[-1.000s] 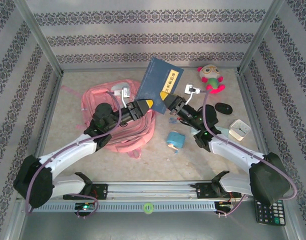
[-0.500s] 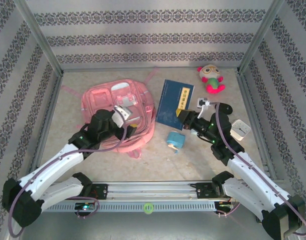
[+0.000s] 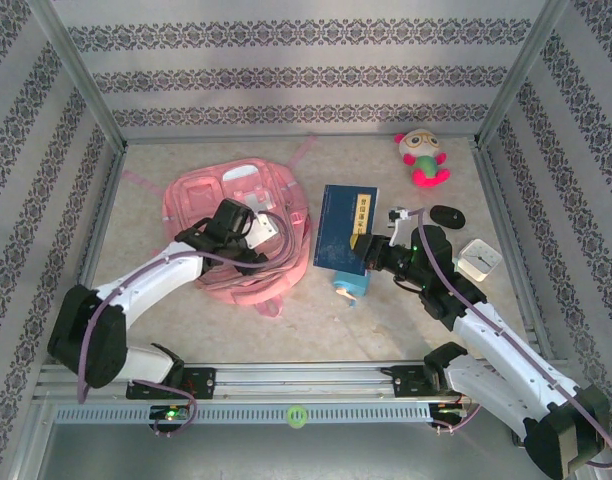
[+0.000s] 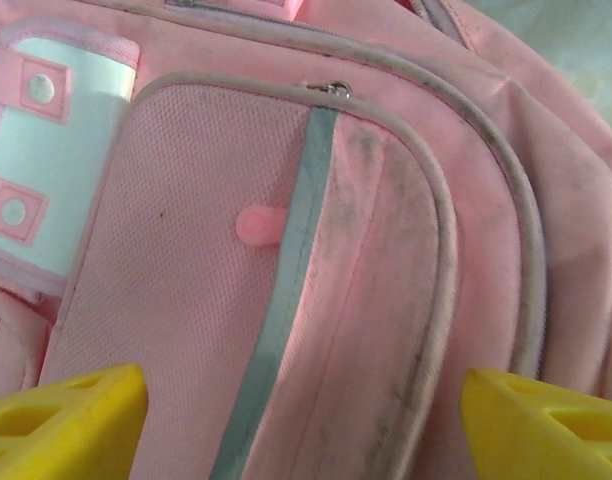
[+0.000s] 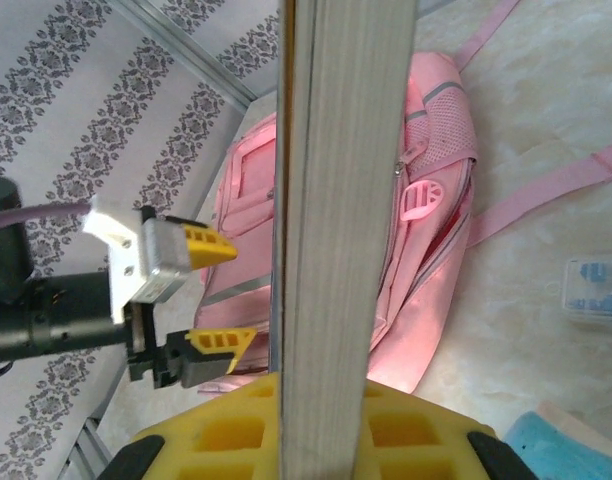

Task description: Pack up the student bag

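Observation:
The student bag is a pink backpack lying flat at the left centre of the table. My left gripper hovers open just above its mesh front pocket, its yellow fingers spread wide with nothing between them. My right gripper is shut on a blue book held just right of the bag. In the right wrist view the book stands edge-on between my right gripper pads. Behind it lie the bag and the open left gripper.
A plush toy sits at the back right. A black mouse and a white box lie right of my right arm. A small blue-and-white item lies under the book's near edge. Metal frame rails border the table.
My right gripper has brought the book down and nearer, from the back centre to just right of the bag. My left gripper has drawn back from the book and settled over the bag's pocket.

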`<control>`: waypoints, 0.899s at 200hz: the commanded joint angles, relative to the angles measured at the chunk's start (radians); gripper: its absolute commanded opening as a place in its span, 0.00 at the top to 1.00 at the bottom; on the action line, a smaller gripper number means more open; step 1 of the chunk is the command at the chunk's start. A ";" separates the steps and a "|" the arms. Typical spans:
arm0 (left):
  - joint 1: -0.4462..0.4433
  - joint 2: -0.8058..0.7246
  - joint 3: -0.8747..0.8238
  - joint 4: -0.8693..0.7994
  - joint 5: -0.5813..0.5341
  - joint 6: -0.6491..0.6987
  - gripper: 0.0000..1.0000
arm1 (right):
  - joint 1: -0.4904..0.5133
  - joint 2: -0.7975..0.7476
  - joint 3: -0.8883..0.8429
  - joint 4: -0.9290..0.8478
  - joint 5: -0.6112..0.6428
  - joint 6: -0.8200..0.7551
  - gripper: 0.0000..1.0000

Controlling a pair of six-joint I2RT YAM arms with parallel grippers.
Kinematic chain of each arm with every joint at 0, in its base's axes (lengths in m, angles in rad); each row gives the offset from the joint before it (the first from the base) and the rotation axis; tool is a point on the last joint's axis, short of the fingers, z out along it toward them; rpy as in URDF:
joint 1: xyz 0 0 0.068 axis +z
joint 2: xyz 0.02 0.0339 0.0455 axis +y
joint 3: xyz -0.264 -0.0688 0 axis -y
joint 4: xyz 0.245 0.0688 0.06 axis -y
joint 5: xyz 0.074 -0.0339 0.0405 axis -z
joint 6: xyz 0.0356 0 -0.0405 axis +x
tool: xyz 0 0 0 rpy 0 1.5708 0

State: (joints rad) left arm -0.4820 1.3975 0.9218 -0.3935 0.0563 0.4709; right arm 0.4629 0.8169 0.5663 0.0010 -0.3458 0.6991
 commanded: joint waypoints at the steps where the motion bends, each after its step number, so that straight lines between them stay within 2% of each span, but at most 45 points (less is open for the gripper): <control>1: 0.013 0.040 0.028 0.001 0.025 0.031 0.15 | 0.011 -0.007 0.001 0.045 -0.030 -0.023 1.00; 29: 0.022 0.093 0.014 0.023 -0.014 0.040 0.10 | 0.011 -0.005 -0.005 0.056 -0.048 -0.026 1.00; 50: 0.033 0.143 0.028 0.027 -0.049 0.024 0.16 | 0.011 -0.002 -0.011 0.071 -0.072 -0.021 1.00; 57: 0.035 0.154 0.033 0.025 -0.059 0.016 0.23 | 0.011 -0.004 -0.011 0.070 -0.073 -0.021 1.00; 77: 0.036 0.141 0.056 -0.001 -0.036 -0.010 0.54 | 0.007 -0.014 -0.019 0.060 -0.055 -0.009 1.00; 97: 0.036 0.064 0.095 -0.042 0.019 -0.073 0.86 | -0.003 -0.039 -0.033 0.052 0.034 0.070 1.00; 117: 0.037 -0.025 0.130 -0.070 0.058 -0.137 1.00 | 0.003 -0.054 -0.056 0.075 0.063 0.175 1.00; 155: 0.043 -0.115 0.186 -0.085 0.099 -0.247 1.00 | 0.116 -0.018 -0.051 0.061 0.119 0.291 1.00; 180: 0.060 -0.129 0.247 -0.110 0.102 -0.328 1.00 | 0.197 0.006 -0.084 0.085 0.294 0.479 1.00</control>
State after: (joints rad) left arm -0.4454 1.2964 1.0954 -0.4969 0.1272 0.2634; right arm 0.5980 0.8104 0.5125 0.0113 -0.2276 0.9810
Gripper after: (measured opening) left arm 0.054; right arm 0.102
